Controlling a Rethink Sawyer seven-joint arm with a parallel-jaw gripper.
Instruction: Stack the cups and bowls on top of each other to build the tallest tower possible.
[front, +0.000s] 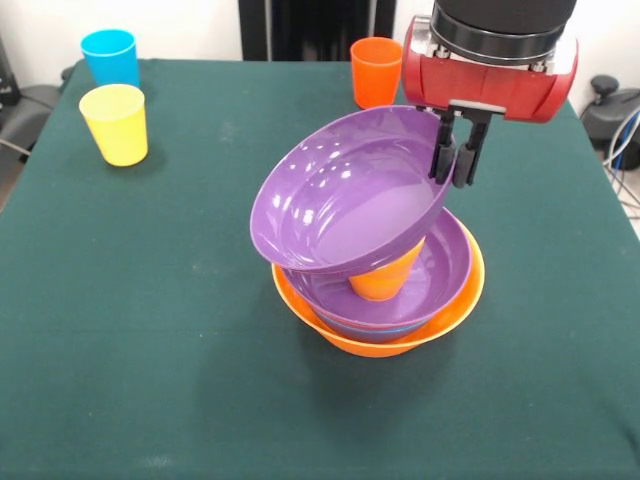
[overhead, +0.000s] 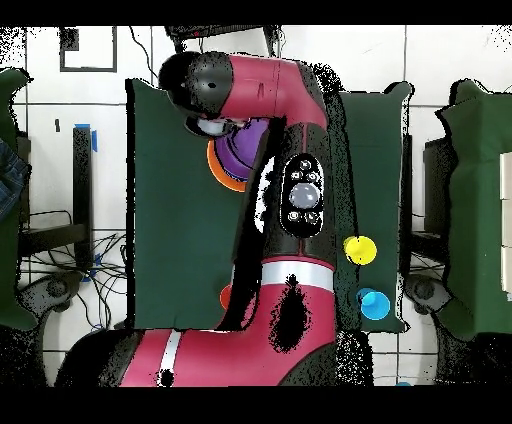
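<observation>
In the front view my gripper (front: 455, 165) is shut on the right rim of a wide purple bowl (front: 345, 195) and holds it tilted, its left side down. Under it an orange cup (front: 382, 278) stands upright in the second purple bowl (front: 445, 262). That bowl nests over a thin blue rim (front: 385, 331) in the large orange bowl (front: 455, 310), which forms the tower. The light blue cup (front: 110, 56), yellow cup (front: 115, 122) and red-orange cup (front: 376, 70) stand apart at the far side. The green and translucent bowls are hidden. In the overhead view the arm covers the gripper.
In the overhead view the arm (overhead: 290, 190) hides the middle of the green table (overhead: 170, 230); the purple bowl (overhead: 248, 142), orange bowl rim (overhead: 217, 172), yellow cup (overhead: 360, 250) and light blue cup (overhead: 374, 303) show beside it. Cables lie on the floor at the left.
</observation>
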